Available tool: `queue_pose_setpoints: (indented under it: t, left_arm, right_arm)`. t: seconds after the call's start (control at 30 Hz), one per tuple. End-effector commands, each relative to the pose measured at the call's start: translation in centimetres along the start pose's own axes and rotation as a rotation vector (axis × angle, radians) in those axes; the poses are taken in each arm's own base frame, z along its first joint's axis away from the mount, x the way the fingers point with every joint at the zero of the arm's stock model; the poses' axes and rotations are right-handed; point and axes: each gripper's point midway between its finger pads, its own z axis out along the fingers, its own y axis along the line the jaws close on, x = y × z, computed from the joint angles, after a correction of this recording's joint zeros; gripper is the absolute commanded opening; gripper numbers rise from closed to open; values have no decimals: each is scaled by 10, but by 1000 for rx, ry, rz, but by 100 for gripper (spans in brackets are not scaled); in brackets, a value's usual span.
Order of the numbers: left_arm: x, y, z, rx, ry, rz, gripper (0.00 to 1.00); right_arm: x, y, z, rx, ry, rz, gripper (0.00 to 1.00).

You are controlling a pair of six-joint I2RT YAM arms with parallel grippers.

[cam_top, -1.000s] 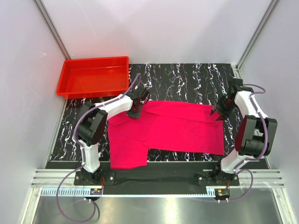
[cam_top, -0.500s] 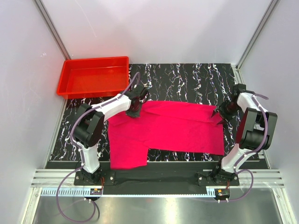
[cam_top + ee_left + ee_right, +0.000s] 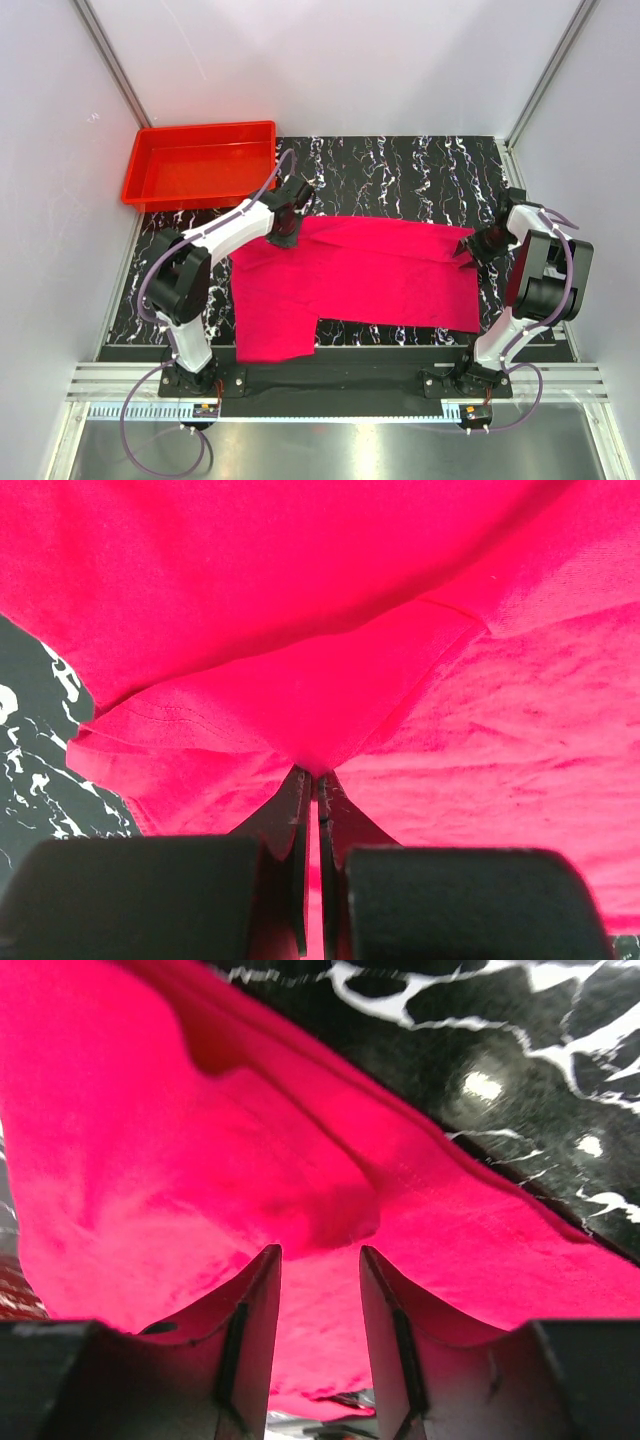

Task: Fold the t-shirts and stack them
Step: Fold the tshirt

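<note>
left hand point(image 3: 285, 238) pinching t-shirt point(image 3: 370, 278) far corner; right hand point(image 3: 467, 249) spread at right edge

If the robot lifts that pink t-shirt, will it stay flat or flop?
Probably flop: the t-shirt bunches into soft folds where the left gripper pinches it. It looks light, lying thin on the table. Pushed, it would likely wrinkle rather than slide whole.

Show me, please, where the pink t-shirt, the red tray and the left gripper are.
pink t-shirt point(image 3: 370, 275): top view, middle of the spread cloth.
red tray point(image 3: 200, 175): top view, bare floor of the tray.
left gripper point(image 3: 315, 780): left wrist view, between its shut fingertips, pinching cloth.
</note>
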Motion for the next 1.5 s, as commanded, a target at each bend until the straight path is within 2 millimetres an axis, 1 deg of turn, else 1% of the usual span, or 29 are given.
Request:
queue_pose_setpoints:
  t: [0.0, 0.17, 0.37, 0.47, 0.5, 0.53, 0.6, 0.63, 0.73, 0.8, 0.83, 0.87, 0.93, 0.97, 1.03, 1.07, 1.1, 1.13, 1.17, 1.27, 1.33, 1.43, 1.47]
  left_arm:
    - [-22, -5, -32, 56, -88, -6, 0]
    - [-20, -9, -39, 77, -91, 1, 0]
    - [-24, -9, -48, 79, -105, 6, 0]
    - [-24, -11, -50, 87, -108, 15, 0]
    - [-23, -11, -51, 87, -104, 19, 0]
    - [-23, -12, -50, 90, -102, 22, 0]
    - [-22, -13, -53, 94, -105, 24, 0]
    - [-21, -13, -53, 93, -102, 28, 0]
    - [-20, -15, -57, 103, -96, 38, 0]
    - [-18, -18, -58, 118, -82, 48, 0]
    - [-18, -19, -60, 126, -81, 53, 0]
    - [-15, -21, -61, 138, -72, 58, 0]
    - [-10, -23, -61, 150, -57, 62, 0]
    - [-7, -27, -62, 170, -47, 65, 0]
    - [0, -30, -63, 190, -23, 69, 0]
    - [4, -35, -63, 212, -6, 74, 0]
    - [8, -36, -63, 220, 8, 74, 0]
    - [13, -38, -62, 229, 21, 74, 0]
    - [17, -41, -63, 239, 30, 78, 0]
    - [27, -44, -64, 239, 53, 87, 0]
    - [35, -48, -66, 263, 77, 90, 0]
    - [47, -50, -62, 261, 105, 98, 0]
    - [54, -54, -60, 284, 128, 102, 0]
  right_arm:
    - [-12, -3, 4, 23, -50, 64, 43]
    - [-17, -6, 6, 41, -77, 70, 42]
    - [-13, -8, 15, 51, -43, 101, 43]
    - [-16, -8, 16, 56, -57, 105, 38]
    - [-16, -8, 18, 58, -54, 106, 26]
    - [-17, -7, 18, 60, -54, 103, 20]
    - [-20, -4, 14, 53, -62, 92, 10]
    - [-24, -5, 12, 65, -79, 88, 6]
    - [-37, -2, -8, 75, -147, 43, 3]
    - [-50, 3, -26, 86, -200, -13, 0]
    - [-57, 2, -32, 103, -231, -31, 0]
    - [-62, 6, -41, 96, -251, -74, 0]
    - [-66, 10, -46, 89, -265, -118, 0]
    - [-66, 9, -48, 95, -263, -139, 0]
    - [-62, 8, -42, 82, -247, -154, 0]
    - [-53, -1, -33, 97, -215, -158, 0]
    - [-48, -4, -27, 89, -196, -160, 0]
    - [-44, -1, -21, 59, -184, -162, 1]
    - [-32, -10, -11, 62, -140, -160, 1]
    - [-21, -15, -1, 43, -110, -166, 2]
    - [-19, -18, 2, 45, -99, -170, 3]
    - [-15, -17, 5, 32, -79, -176, 5]
    - [-15, -17, 6, 28, -79, -177, 6]
